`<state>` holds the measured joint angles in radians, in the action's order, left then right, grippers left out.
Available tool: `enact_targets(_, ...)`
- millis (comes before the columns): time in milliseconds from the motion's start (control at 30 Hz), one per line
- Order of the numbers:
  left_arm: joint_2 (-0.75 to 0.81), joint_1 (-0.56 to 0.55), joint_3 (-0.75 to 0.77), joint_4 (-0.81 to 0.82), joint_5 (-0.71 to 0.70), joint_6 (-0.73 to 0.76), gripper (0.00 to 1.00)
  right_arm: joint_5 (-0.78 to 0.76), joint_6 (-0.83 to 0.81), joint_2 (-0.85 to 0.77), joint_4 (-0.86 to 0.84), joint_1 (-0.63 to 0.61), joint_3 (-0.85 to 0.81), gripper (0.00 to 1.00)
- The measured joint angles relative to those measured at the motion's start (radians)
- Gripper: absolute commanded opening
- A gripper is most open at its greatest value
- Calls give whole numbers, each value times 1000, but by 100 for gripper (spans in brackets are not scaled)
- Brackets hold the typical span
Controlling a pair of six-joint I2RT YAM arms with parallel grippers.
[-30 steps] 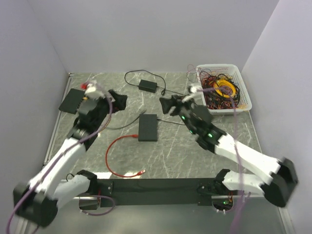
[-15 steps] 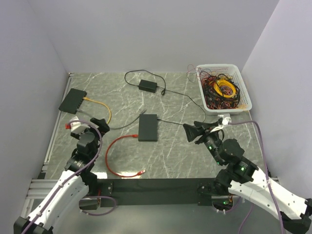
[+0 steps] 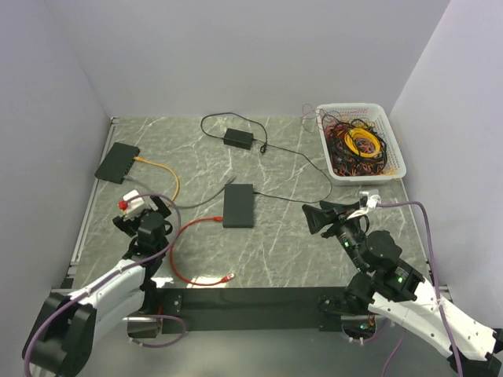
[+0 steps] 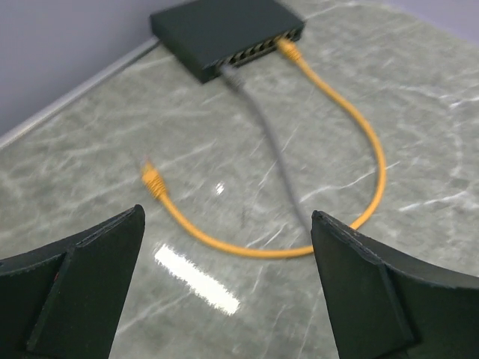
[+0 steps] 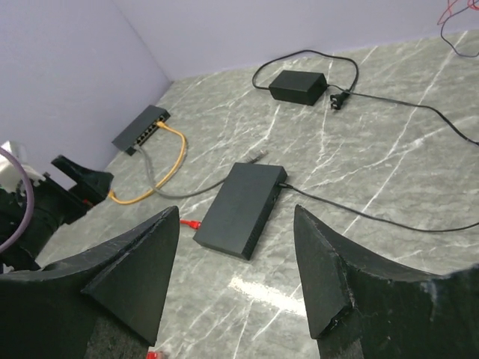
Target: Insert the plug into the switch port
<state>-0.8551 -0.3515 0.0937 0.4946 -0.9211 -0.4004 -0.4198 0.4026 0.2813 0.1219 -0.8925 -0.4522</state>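
Hovering low over the worktop (image 3: 283, 243) near its left edge, the left gripper (image 4: 224, 288) has its fingers spread wide with nothing between them. Ahead of it, in the left wrist view, the loose yellow plug (image 4: 153, 181) lies flat on the stone. It sits between the gripper and the black switch (image 4: 224, 34) at the far left corner, apart from both. The yellow cable (image 4: 367, 142) curves from that plug in a loop to a port on the switch's front face, where its other end is seated. A grey cable (image 4: 273, 142) occupies another port and trails back across the yellow loop; which one lies on top cannot be told.

The right gripper (image 5: 236, 277) is also released and empty, raised over the right half of the worktop and well apart from the switch. Before it rests a flat black box (image 3: 238, 205) at mid-worktop. A thin black lead (image 3: 291, 161) joins the box to a small power adapter (image 3: 238, 138) farther back. A red cable (image 3: 179, 255) lies in an open curl near the front edge, between the two arms, one end close beside the black box.

At the far right corner stands a white basket (image 3: 377, 177). It is heaped with tangled wires (image 3: 357, 145), mostly red and black, with a yellow coil among them, and some strands spill over its rim.
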Motion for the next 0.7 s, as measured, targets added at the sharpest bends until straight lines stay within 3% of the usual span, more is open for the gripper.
enact_targets(100, -43, 13, -3, 131, 48, 66, 99, -16, -3, 22, -1, 0, 0, 87)
enact_targets(233, -156, 69, 1, 296, 153, 137, 100, -53, -42, 82, -15, 0, 0, 90)
enact_targets(467, -354, 147, 89, 391, 320, 199, 99, -131, -140, 269, -129, 11, -1, 93)
enact_targets(600, -419, 187, 131, 433, 407, 217, 99, -145, -181, 376, -200, 105, -2, 92)
enact_targets(700, -452, 221, 155, 445, 455, 220, 99, -158, -209, 451, -251, 220, -2, 99)
